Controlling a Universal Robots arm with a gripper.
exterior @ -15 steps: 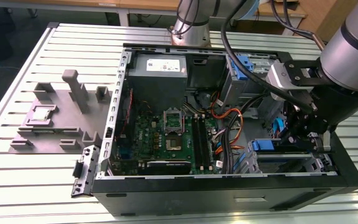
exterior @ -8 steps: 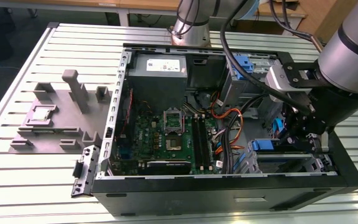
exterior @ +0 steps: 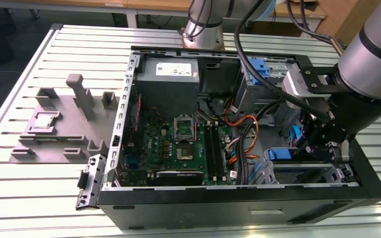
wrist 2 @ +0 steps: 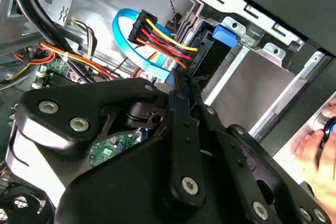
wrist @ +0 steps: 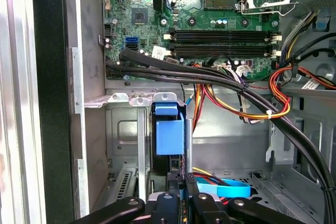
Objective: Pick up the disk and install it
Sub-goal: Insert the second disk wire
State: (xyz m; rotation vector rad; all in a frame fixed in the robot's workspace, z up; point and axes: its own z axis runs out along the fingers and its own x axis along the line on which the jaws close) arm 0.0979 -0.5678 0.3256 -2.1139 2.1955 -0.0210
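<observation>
Disk stands edge-on in drive bay of PC case, blue rail end up, w/ tool pinched narrow on its edge. Judged rigid, fairly heavy, shock-sensitive; hold by rails, not circuit board side.

A lab: slatted metal workbench carrying an opened computer case.

The disk (blue rail showing) stands edgewise in its bay.
</observation>
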